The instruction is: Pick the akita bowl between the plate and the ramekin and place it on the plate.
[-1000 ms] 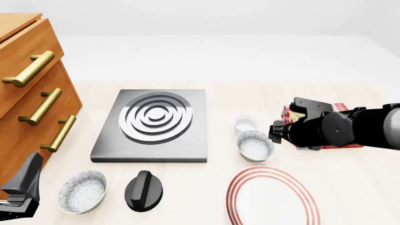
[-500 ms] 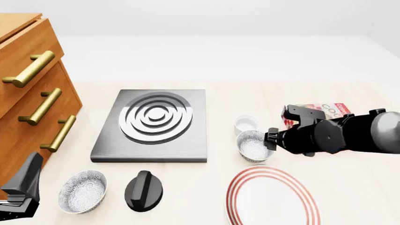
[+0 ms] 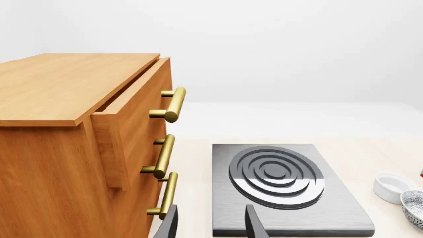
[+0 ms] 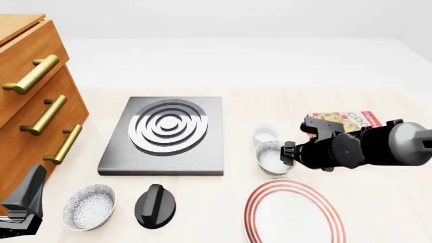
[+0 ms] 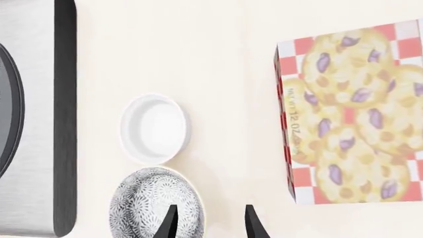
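Parted and empty, the right gripper [image 4: 289, 151] hangs over the akita bowl [image 4: 272, 157] between ramekin [image 4: 266, 134] and plate [image 4: 294, 212] on the pale wooden table [image 4: 270, 101] in the front view, while the right wrist view shows its fingers [image 5: 169, 223] straddling the bowl's rim beside a cookie box [image 5: 350, 114], and the left wrist view shows the left gripper [image 3: 210, 225] open near a wooden dresser [image 3: 79, 148] before white walls.

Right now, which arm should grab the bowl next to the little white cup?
The right. Its gripper hangs open right at that bowl, while the left gripper sits far away by the drawers.
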Tool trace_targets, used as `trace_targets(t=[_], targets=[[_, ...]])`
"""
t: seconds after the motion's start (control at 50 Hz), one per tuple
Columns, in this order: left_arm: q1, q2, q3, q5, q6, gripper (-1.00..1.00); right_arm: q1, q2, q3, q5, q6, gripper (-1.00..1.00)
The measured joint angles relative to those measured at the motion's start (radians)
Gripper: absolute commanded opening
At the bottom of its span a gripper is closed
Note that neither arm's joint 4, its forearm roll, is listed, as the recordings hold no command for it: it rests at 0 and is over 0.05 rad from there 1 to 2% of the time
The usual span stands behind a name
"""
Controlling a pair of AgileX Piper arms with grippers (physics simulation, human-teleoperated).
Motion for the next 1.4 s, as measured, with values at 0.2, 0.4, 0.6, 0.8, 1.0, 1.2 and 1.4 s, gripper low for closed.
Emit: trace_targets(t=[0.2, 0.4, 0.6, 0.8, 1.0, 1.2, 1.4], targets=[[0.0, 0.0, 0.0, 0.0, 0.0, 1.0, 0.004, 0.014, -0.003, -0.009, 0.0, 1.0], [0.0, 0.0, 0.0, 0.0, 0.0, 1.0, 0.007, 0.028, -0.005, -0.018, -0.004, 1.0], [0.0, 0.0, 0.0, 0.0, 0.0, 1.0, 0.003, 0.032, -0.006, -0.025, -0.016, -1.0], [0.0, 0.0, 0.0, 0.0, 0.0, 1.0, -0.001, 0.032, -0.004, -0.037, -0.029, -1.0], [0.0, 0.0, 0.0, 0.0, 0.0, 1.0, -0.012, 0.02, 0.002, -0.041, -0.039, -1.0], [0.0, 0.0, 0.0, 0.0, 0.0, 1.0, -0.021, -0.022, 0.004, -0.023, -0.049, -1.0], [0.0, 0.0, 0.0, 0.0, 0.0, 1.0, -0.02, -0.068, 0.002, 0.006, -0.057, -1.0]])
